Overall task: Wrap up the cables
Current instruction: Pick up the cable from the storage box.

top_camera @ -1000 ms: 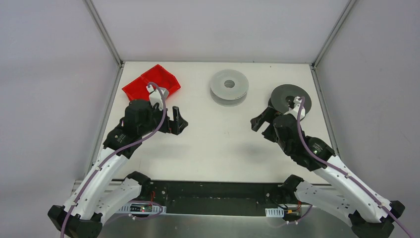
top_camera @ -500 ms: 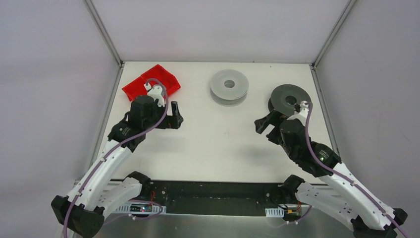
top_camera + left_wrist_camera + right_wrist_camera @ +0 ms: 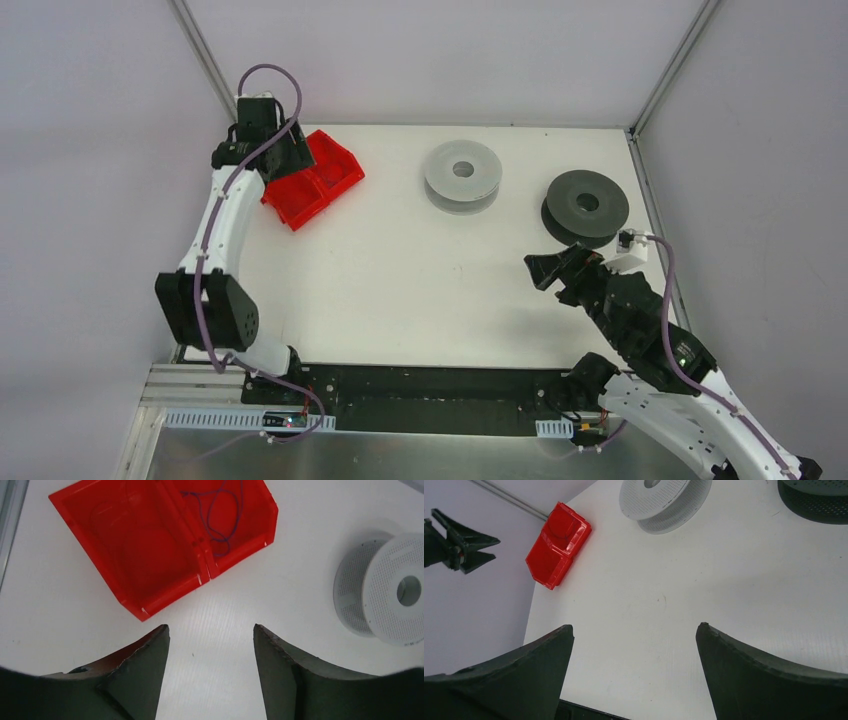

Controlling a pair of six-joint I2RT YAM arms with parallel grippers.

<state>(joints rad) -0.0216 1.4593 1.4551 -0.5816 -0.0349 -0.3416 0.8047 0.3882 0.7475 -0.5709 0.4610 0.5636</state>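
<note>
— How are your arms set, starting closest to you?

— My right arm lies low along the near right side, elbow tucked back. Its wrist is turned toward the middle of the tabletop [image 3: 430, 270]. My right end effector [image 3: 635, 626] is spread wide with only bare surface between its fingers, and it holds nothing.

— And beyond that?

— A dark grey spool [image 3: 585, 205] sits just past that wrist. A light grey spool [image 3: 462, 175] is further back, near the centre. The two are apart.

— The left arm?

— It is stretched up and away to the far left corner, wrist bent downward. My left end effector [image 3: 211, 630] hangs above the red bin [image 3: 150, 550], fingers partly apart and gripping nothing.

— Where are the cables?

— The cables [image 3: 222, 515] lie in loose loops in the bin's compartment nearer the light spool. From overhead I can barely make them out, so I trust my left wrist view.
</note>
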